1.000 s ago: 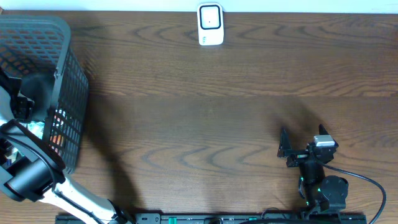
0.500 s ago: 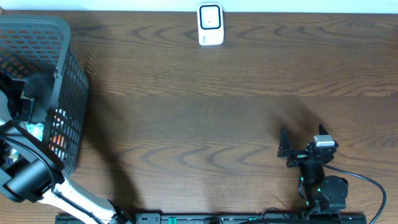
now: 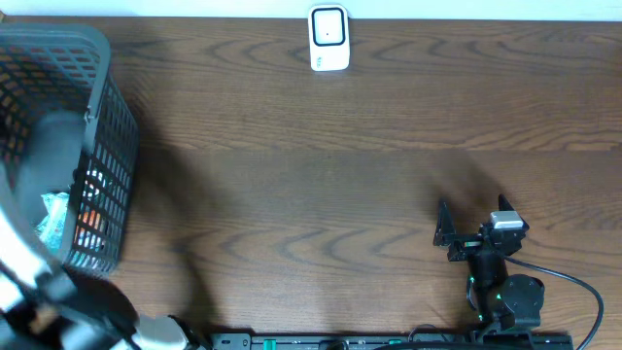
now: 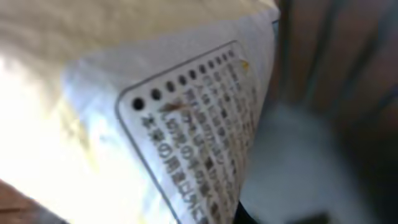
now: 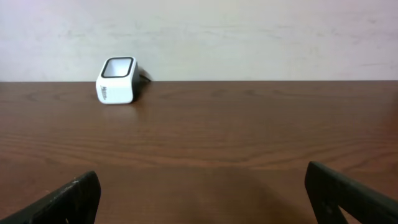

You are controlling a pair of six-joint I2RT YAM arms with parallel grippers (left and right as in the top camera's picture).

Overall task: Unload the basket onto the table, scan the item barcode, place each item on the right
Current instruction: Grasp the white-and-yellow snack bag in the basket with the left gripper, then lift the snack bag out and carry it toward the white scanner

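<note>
The item [image 4: 106, 68] is a pale yellow packet that fills the left wrist view, blurred, with a white printed label [image 4: 205, 124] turned toward the camera. It reaches down to the jaws of my left gripper, which is shut on it; the fingers themselves do not show. Seen from overhead, my left arm [image 3: 24, 219] is a blur over the grey mesh basket [image 3: 109, 117], and it hides the packet. The white scanner [image 3: 328, 39] stands at the table's far edge, also visible at upper left as the scanner [image 5: 117, 79]. My right gripper [image 5: 202, 186] stands open and empty near the front right.
Teal and orange packets [image 3: 73, 212] lie inside the basket at the far left. The right gripper [image 3: 473, 218] and its cable sit at the table's front right. A pale wall runs behind the scanner.
My left gripper has closed on the packet inside the basket, and the left arm is now moving and blurred. The right arm has not moved.
</note>
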